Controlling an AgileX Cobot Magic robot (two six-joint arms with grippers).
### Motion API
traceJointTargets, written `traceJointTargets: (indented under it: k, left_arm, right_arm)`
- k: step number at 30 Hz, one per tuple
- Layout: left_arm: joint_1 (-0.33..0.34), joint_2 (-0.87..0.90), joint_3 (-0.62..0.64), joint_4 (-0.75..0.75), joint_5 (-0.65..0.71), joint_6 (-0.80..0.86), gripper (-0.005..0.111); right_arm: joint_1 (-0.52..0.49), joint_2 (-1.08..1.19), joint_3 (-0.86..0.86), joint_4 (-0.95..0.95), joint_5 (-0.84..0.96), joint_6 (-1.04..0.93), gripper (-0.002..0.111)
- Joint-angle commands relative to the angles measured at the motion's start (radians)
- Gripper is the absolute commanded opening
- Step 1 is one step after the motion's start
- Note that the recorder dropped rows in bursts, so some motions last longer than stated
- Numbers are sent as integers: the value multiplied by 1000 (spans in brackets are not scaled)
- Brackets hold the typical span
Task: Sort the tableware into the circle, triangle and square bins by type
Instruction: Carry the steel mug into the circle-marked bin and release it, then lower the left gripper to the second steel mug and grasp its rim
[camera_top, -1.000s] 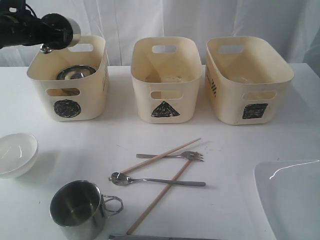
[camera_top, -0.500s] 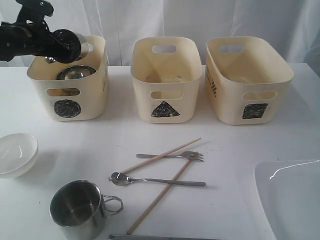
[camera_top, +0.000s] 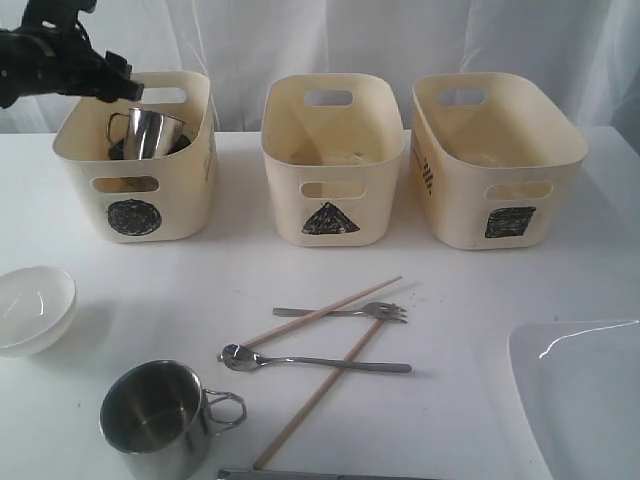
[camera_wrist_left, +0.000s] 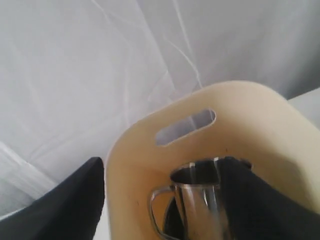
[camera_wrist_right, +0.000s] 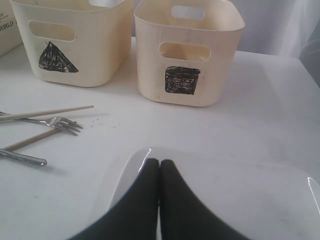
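1. White table (camera_top: 450, 285) against a pale draped curtain (camera_top: 400, 40).
2. Inside the circle bin (camera_top: 175, 205): one steel mug (camera_top: 147, 135), roughly upright, loop handle toward the left of the exterior view. Cannot tell whether standing on the bin floor or propped on something dark beneath.
3. Directly above it, left gripper (camera_top: 118, 88) with jaws spread wide, clamped on nothing. From the wrist view, mug between the two dark fingers (camera_wrist_left: 55, 205), close against one and clear of the other.
4. Judged for handling: thin steel, stiff, light, slick-walled (apt to spin or skid between smooth pads). Best taken across the rim wall, one finger inside and one outside, or by the loop handle. Little risk of breakage, only clatter.
5. Near the front edge, second mug (camera_top: 155, 420), upright and open side up, handle toward the right of the exterior view. Probably bound for the same bin, with the same grip.
6. Near it, toward the left edge, small white bowl (camera_top: 30, 310): glazed, brittle-looking, best pinched at the rim.
7. Mid-table: fork (camera_top: 350, 312) and spoon (camera_top: 310, 362), with two chopsticks (camera_top: 320, 395) crossing them. Thin, flat on the surface, awkward to pinch; take mid-shaft.
8. Behind these, triangle bin (camera_top: 333, 190) and square bin (camera_top: 470, 205), well apart from the cutlery.
9. Far right, large translucent plastic tray, light-looking and not fragile. Right gripper (camera_wrist_right: 159, 167) over it, jaws pressed together, holding nothing.
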Motion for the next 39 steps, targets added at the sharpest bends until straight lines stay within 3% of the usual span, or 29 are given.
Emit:
traceJointTargets:
  k: [1,5,7,9,13,14,19,21,24,28,30,34,37,39]
  left_arm:
    - [-2,-116,-6,-10,-11,-7,70]
    - [-2,-235,-6,-10,114,-7,69]
    - [-2,-306,-6,-17,272,-13,63]
    - [-2,-365,-6,-18,468,-34,47]
    - [-2,-439,-6,-18,865,-39,3]
    - [-2,-441,-6,-21,961,-33,1]
    - [-2,-416,10,-176,1337,-12,1]
    - [-2,-409,45,-285,1390,46,1]
    - [-2,-390,141,-585,1423,174,1]
    - [-2,-350,292,-945,1451,465,18]
    - [-2,-337,338,-972,1429,496,29]
    - [-2,-335,397,-865,1322,549,55]
    - [-2,-335,425,-762,1267,551,65]
    - [-2,-335,437,-701,1265,551,65]
  right_arm:
    - [-5,-6,2,-2,-3,0,0]
    - [-5,-6,2,-2,-3,0,0]
    - [-5,-6,2,-2,-3,0,0]
    - [-5,-6,2,-2,-3,0,0]
    - [-5,-6,2,-2,-3,0,0]
    - [-5,-6,2,-2,-3,0,0]
    - [-5,-6,2,-2,-3,0,0]
    - [-5,-6,2,-2,-3,0,0]
    - [-5,-6,2,-2,-3,0,0]
    - [-5,-6,2,-2,-3,0,0]
    - [-5,-6,2,-2,-3,0,0]
    - [-5,-6,2,-2,-3,0,0]
    - [-5,-6,2,-2,-3,0,0]
    - [-5,-6,2,-2,-3,0,0]
